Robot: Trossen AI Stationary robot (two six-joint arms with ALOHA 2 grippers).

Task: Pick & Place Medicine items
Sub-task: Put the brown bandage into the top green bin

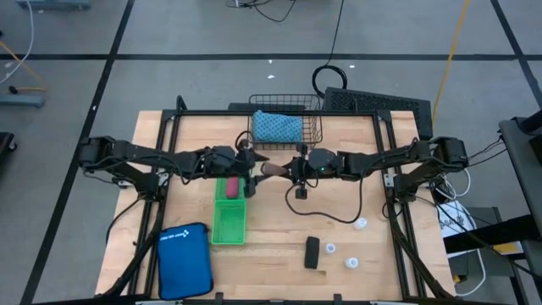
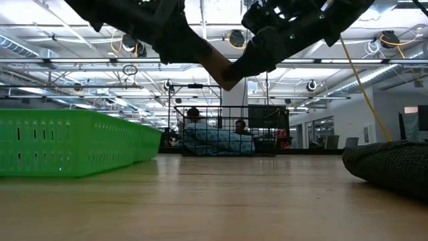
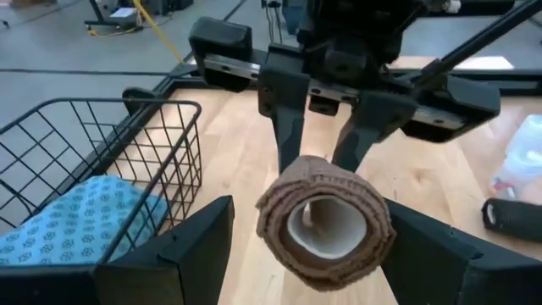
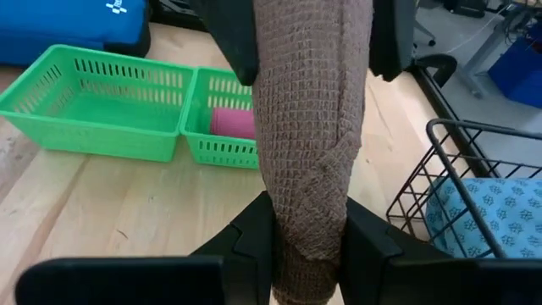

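A brown bandage roll hangs in mid-air over the table's middle, between my two grippers. My right gripper is shut on one end of it. My left gripper is open, with one finger on each side of the roll's hollow free end. A pink piece lies in the green basket. A black piece and three small white bottles rest on the table at the near right. My right gripper pinches the roll's end between its two fingers. The roll slants up at an angle to the fingers, toward the table's left. It is tilted, free end up, and clear of the table. My left gripper's fingers flank the free end; I cannot tell whether they touch it.
A black wire basket holding a blue patterned bundle stands at the far middle, just behind the grippers. A large blue zip pouch lies at the near left. A black cable trails over the table below the right arm.
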